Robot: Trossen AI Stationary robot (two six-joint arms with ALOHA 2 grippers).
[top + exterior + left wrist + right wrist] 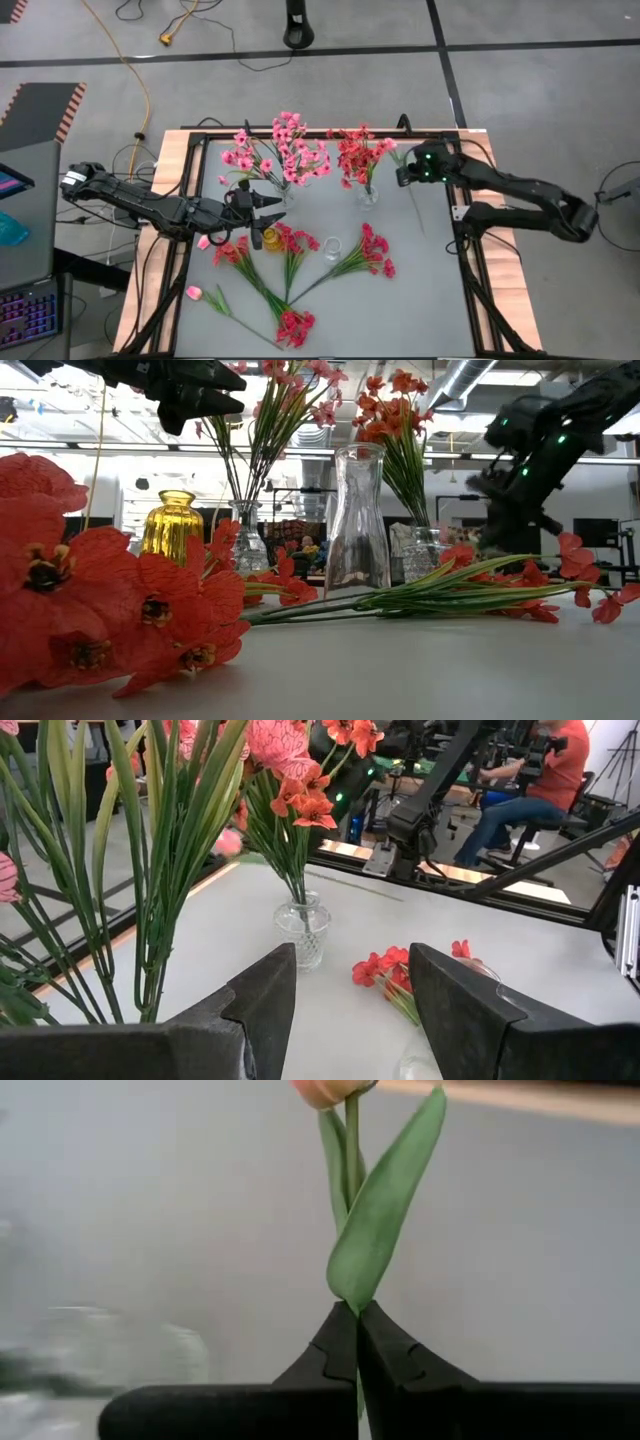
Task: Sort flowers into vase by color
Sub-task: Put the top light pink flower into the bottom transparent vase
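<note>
Pink bud on a loose tulip (194, 293) at the table's near left corner, stem angling inward. Just above it, left gripper (268, 209) hovering over the left-centre of the grey table (400, 310), fingers (262, 990) partly open, nothing between them. Amber vase (271, 238) right under that gripper, and beside it a clear empty vase (358, 520) standing upright. Pink bunch (282, 150) upright in a glass vase at the back left. Red sprigs (290, 285) lying flat across the near middle, fanned out, stems meeting toward the front. Red bunch (359, 155) upright in its own clear vase (302, 928) at the back centre. Farther right, right gripper (357, 1342) raised near the back right, pinched tight on a pale tulip stem (352, 1140), long leaf (385, 1205) rising just past the fingertips, bud barely visible at the frame's edge.
</note>
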